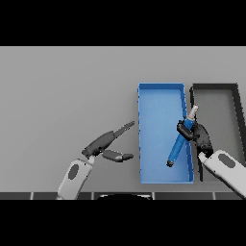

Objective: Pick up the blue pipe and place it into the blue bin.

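The blue pipe (178,145) is a slim, smooth cylinder with a pale end piece at the top and a dark tip at the bottom. It hangs tilted over the right half of the blue bin (161,178), its upper end leaning out past the bin's right wall. The right hand (198,134), dark and jointed, has its fingers curled round the pipe near its upper part; the grip covers a stretch of the shaft, and whether the lower tip touches the bin's floor is hard to make out.

The bin is a shallow, flat-bottomed rectangle with thin upright walls, sitting right of centre in the frame. Just beside it on the right is a dark grey bin (235,91) of the same shape, its lower portion hidden behind the right forearm and its right side running to the frame's edge.

The left hand (106,146) rests low over the table (62,96) in the lower middle, fingers stretched out loosely toward the blue bin and thumb apart, holding nothing. The matte grey table lies bare and broad across the left and upper frame.
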`<state>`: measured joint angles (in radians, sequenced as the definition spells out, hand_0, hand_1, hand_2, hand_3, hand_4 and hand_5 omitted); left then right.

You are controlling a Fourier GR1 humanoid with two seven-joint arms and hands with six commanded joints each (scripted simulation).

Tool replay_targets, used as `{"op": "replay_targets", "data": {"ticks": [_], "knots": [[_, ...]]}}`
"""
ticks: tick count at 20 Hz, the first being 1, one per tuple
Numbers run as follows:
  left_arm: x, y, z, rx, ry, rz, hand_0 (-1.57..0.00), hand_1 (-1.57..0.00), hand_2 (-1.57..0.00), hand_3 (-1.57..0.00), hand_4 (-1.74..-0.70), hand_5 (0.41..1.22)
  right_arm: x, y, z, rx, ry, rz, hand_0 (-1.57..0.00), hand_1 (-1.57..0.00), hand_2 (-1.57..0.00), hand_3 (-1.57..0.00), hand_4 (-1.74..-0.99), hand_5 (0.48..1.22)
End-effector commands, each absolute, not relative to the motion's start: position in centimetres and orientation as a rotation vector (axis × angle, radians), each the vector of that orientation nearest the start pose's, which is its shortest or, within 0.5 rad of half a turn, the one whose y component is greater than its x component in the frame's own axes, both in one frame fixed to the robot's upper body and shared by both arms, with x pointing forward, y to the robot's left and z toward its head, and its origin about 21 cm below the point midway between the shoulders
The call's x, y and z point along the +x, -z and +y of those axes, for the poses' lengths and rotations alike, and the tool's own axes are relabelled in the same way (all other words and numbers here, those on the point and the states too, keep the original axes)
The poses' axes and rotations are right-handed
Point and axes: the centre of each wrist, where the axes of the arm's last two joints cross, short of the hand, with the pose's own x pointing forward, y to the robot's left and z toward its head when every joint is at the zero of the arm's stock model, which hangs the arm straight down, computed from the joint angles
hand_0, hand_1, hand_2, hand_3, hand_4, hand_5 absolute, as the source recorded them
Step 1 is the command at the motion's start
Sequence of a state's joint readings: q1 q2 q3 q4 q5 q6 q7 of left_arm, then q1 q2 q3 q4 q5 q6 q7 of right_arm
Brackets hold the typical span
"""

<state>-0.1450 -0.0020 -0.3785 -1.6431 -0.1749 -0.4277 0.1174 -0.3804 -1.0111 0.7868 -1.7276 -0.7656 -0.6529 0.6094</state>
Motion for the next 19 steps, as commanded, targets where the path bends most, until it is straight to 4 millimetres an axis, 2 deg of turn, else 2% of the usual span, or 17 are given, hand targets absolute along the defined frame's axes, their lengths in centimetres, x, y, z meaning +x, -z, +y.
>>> {"op": "replay_targets", "data": {"ticks": [1,7,10,15,19], "knots": [[25.2,-4.8,12.1,-0.435,0.877,-1.549,0.00,0.00,0.00,0.00,-0.89,0.428,25.3,-9.6,-25.8,-0.282,-0.264,-0.859,-0.16,-0.14,-0.14,-0.08,-1.083,0.934],[25.2,-4.8,12.3,-0.423,0.877,-1.556,0.00,0.00,0.00,0.00,-0.89,0.428,25.3,-9.0,-25.2,-0.329,-0.360,-0.800,-0.04,-0.04,-0.04,-0.02,-1.046,0.759],[25.2,-4.6,12.1,-0.416,0.886,-1.544,0.00,0.00,0.00,0.00,-0.89,0.429,25.4,-9.0,-25.1,-0.333,-0.370,-0.797,-0.02,-0.02,-0.02,-0.01,-1.033,0.696],[25.3,-4.3,12.0,-0.418,0.885,-1.542,0.00,0.00,0.00,0.00,-0.88,0.431,25.6,-8.9,-24.6,-0.325,-0.393,-0.797,-0.01,-0.01,-0.01,0.00,-1.022,0.661],[25.1,-4.6,12.3,-0.420,0.880,-1.556,0.00,0.00,0.00,0.00,-0.88,0.431,25.5,-8.9,-25.3,-0.326,-0.398,-0.794,-0.01,-0.01,-0.01,0.00,-1.022,0.643]]}}
